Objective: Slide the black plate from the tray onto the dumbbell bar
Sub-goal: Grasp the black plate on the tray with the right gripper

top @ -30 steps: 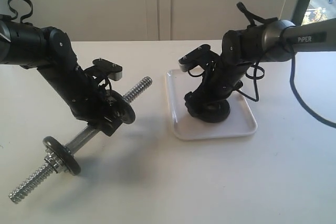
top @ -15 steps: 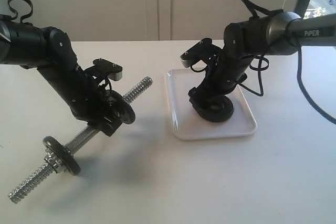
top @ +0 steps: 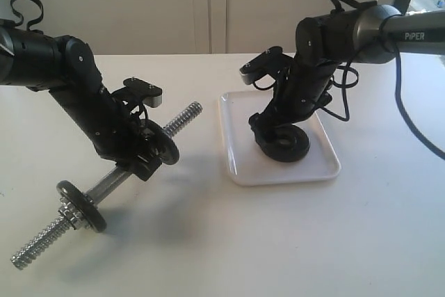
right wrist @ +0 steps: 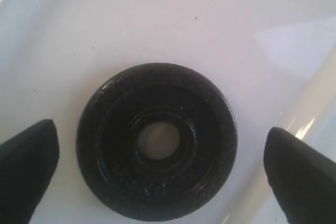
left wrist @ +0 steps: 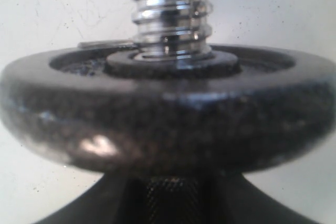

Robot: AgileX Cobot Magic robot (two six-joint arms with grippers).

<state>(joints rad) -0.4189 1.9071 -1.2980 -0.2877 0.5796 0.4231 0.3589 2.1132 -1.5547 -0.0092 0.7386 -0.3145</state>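
The black plate (right wrist: 156, 141) lies flat on the white tray (right wrist: 252, 19), its hole facing up. My right gripper (right wrist: 160, 135) hangs open just above it, one finger (right wrist: 26, 166) on each side, neither touching it. The exterior view shows that gripper (top: 273, 132) over the plate (top: 285, 145) in the tray (top: 240, 170). My left gripper (top: 142, 158) is shut on the knurled middle of the dumbbell bar (top: 182, 117) and holds it tilted. In the left wrist view a black disc (left wrist: 157, 108) sits on the threaded bar (left wrist: 170, 9).
Two black discs ride on the bar: one (top: 165, 145) right beside my left gripper, one (top: 82, 205) with a silver nut near the low threaded end (top: 31, 252). That end rests on the white table (top: 229, 241). A cable (top: 417, 137) trails from the right arm.
My right wrist has risen a little and shifted right over the tray. The left arm and the bar have not moved.
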